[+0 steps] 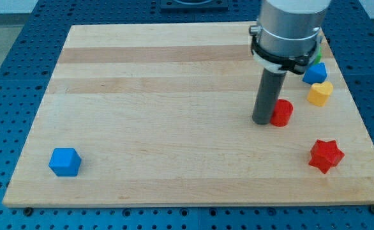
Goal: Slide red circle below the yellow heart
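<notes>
The red circle (pixel 282 113) lies on the wooden board at the view's right, a little below and to the left of the yellow heart (pixel 320 94). My tip (pixel 263 121) rests on the board right against the red circle's left side. The yellow heart sits near the board's right edge, about a block's width from the red circle.
A blue block (pixel 314 73) sits just above the yellow heart, with a green block (pixel 317 58) partly hidden behind the arm above it. A red star (pixel 326 155) lies at the lower right. A blue cube (pixel 65 162) lies at the lower left. The board (pixel 174 76) ends close to the right-hand blocks.
</notes>
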